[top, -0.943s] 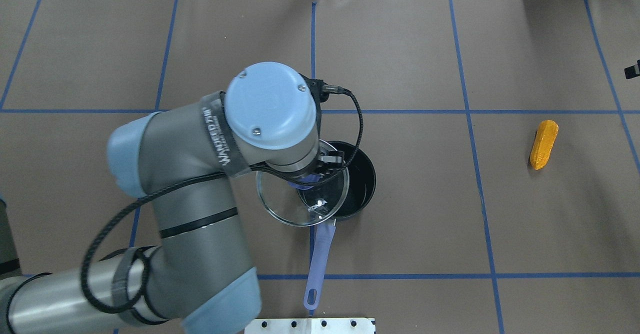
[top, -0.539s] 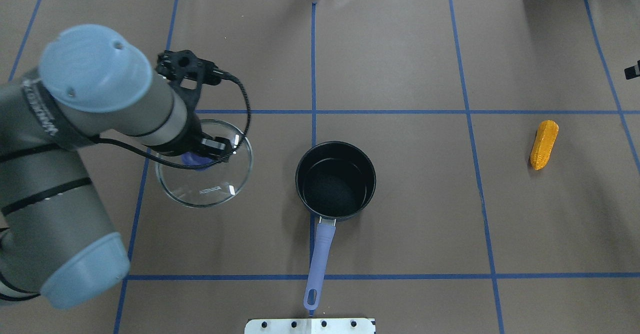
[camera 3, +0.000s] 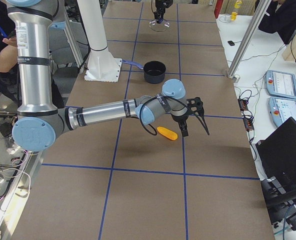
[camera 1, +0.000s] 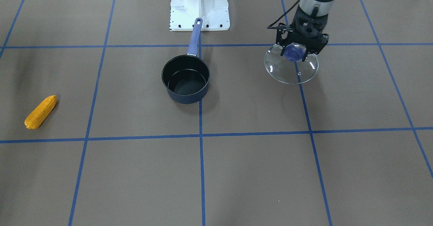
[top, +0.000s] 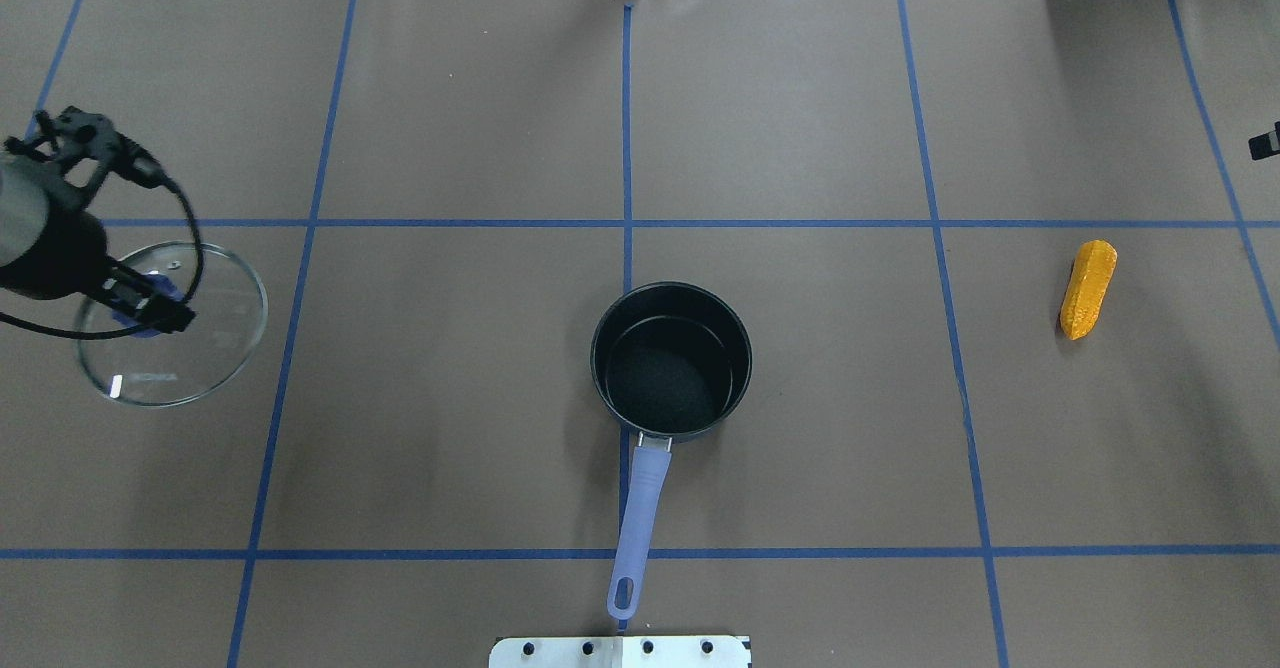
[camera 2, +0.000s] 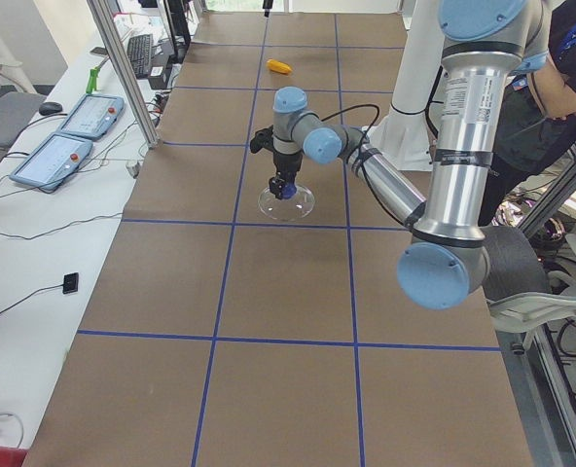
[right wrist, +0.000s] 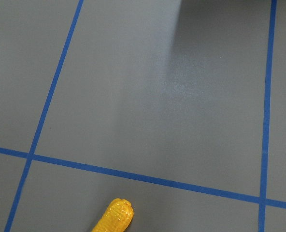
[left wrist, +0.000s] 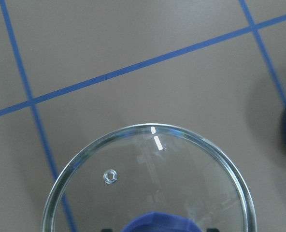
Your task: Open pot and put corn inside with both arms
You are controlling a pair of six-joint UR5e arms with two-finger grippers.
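The dark navy pot [top: 670,363] stands open at the table's middle, its purple-blue handle [top: 640,508] pointing toward the robot's base; it also shows in the front view [camera 1: 185,78]. My left gripper [top: 150,306] is shut on the blue knob of the glass lid [top: 175,348] and holds it level, well above the table, far to the pot's left. The corn [top: 1088,288] lies on the table far right. My right gripper [camera 3: 194,131] hovers beside the corn [camera 3: 167,133]; it is wide open. Its wrist view shows only the corn's tip [right wrist: 115,218].
The white base block [camera 1: 199,6] stands just behind the pot's handle. Blue tape lines cross the brown table cover. Control tablets [camera 2: 64,136] and cables lie on a side bench beyond the far edge. A person [camera 2: 570,58] stands behind the robot.
My left arm has carried the lid from over the pot far to the left, leaving the pot uncovered. The pot and the corn have not moved.
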